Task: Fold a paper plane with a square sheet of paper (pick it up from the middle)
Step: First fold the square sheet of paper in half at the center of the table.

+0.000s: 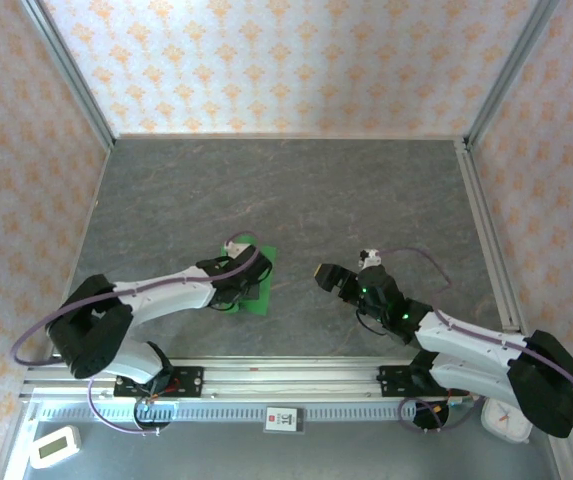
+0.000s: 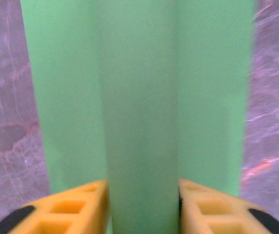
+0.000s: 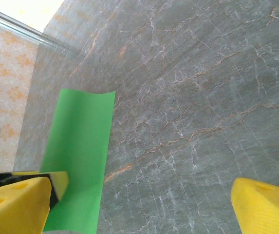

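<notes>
Left wrist view: my left end effector clamps the thin bright green square paper sheet, middle humped between my fingers for lifting.

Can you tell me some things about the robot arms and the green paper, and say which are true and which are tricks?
1. The paper is green. True.
2. The right gripper holds the paper. False: it is open over the bare table, apart from the paper.
3. The left gripper pinches the paper's raised middle. True.
4. The paper is a pointy plane. False: it is a straight-edged sheet.
</notes>
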`<move>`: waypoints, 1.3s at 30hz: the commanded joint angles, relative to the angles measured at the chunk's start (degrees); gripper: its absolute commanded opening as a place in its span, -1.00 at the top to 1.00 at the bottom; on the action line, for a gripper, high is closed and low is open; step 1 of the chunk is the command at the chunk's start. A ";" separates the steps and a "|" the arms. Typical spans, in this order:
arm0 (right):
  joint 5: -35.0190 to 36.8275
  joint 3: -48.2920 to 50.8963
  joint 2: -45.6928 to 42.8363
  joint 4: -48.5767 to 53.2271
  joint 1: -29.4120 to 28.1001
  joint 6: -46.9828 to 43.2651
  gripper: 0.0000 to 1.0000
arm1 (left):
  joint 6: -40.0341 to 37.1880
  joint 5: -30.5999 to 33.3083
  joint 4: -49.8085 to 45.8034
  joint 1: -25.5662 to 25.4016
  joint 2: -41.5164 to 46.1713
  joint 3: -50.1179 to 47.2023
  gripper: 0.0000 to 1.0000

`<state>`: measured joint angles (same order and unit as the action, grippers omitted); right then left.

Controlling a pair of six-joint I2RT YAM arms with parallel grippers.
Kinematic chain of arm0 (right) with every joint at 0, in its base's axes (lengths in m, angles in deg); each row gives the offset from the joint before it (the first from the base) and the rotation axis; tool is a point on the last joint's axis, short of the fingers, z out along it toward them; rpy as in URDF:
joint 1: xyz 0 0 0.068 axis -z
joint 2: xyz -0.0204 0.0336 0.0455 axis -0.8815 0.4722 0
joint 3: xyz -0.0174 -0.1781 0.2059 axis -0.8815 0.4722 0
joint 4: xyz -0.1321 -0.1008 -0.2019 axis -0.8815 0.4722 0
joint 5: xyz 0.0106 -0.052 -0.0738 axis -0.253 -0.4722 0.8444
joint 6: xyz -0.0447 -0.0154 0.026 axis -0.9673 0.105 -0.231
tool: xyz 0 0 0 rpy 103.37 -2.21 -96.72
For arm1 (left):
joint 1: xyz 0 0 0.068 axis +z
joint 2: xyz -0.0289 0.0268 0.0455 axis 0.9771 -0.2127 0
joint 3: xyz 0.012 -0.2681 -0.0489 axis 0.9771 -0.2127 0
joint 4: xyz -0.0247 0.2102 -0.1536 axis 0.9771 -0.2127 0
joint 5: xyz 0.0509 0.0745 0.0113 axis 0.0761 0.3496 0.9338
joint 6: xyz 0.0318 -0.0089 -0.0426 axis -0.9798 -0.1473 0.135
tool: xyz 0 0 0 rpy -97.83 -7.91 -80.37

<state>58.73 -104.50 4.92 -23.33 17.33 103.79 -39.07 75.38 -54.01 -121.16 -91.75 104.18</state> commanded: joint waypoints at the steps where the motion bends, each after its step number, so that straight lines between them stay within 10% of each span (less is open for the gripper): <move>1: 1.74 -0.92 0.09 0.22 -0.33 -0.66 -0.89 | -0.85 -0.36 -0.94 0.39 4.39 2.33 0.39; 18: 1.78 -4.15 -2.22 7.69 4.13 -4.54 -0.93 | 7.53 -21.46 40.88 0.24 15.99 -9.97 0.56; 28: -5.20 -7.25 -4.49 14.29 11.94 -7.59 -0.93 | 19.76 -16.62 63.93 -5.42 5.48 -18.40 0.56; 39: -12.26 -7.25 2.16 8.06 12.43 -6.21 -0.92 | 23.25 -11.37 63.34 -7.01 -2.62 -19.55 0.53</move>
<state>48.72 -110.47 5.97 -12.27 29.53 97.52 -17.35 61.05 8.00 -127.96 -93.37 85.01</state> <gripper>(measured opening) 0.961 0.235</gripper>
